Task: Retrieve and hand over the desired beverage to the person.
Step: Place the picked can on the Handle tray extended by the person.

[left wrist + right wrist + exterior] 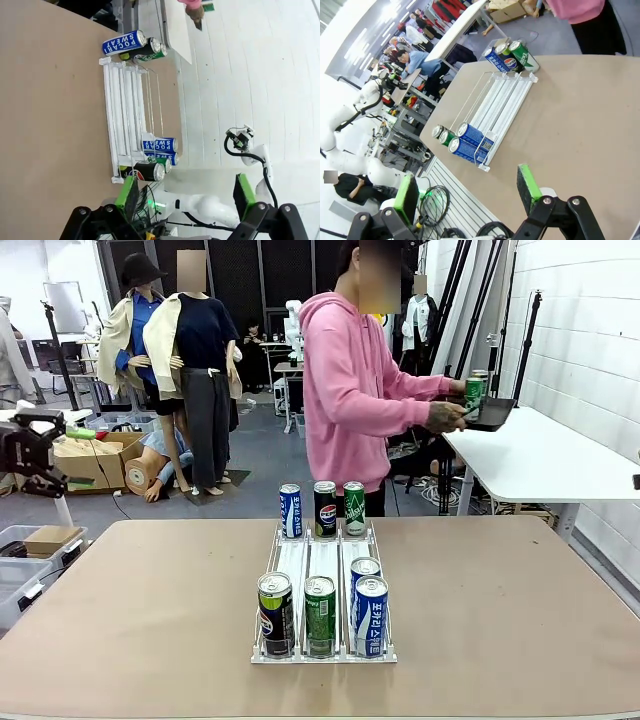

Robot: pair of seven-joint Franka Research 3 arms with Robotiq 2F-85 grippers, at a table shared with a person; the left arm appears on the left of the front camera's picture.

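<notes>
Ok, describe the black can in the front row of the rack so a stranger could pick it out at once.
On the brown table stands a white wire rack with three lanes. At its near end four cans crowd together; the black can stands in the leftmost lane. Its neighbours are green and blue, and it alone has a dark body with a yellow-green rim.

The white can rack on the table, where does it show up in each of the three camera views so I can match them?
Front view: the white can rack sits centre, bottom half.
Left wrist view: it lies left of centre, rolled sideways.
Right wrist view: upper middle, running diagonally.
Shared landmark: the blue Pocari Sweat can standing just beyond the rack's far end.
</notes>
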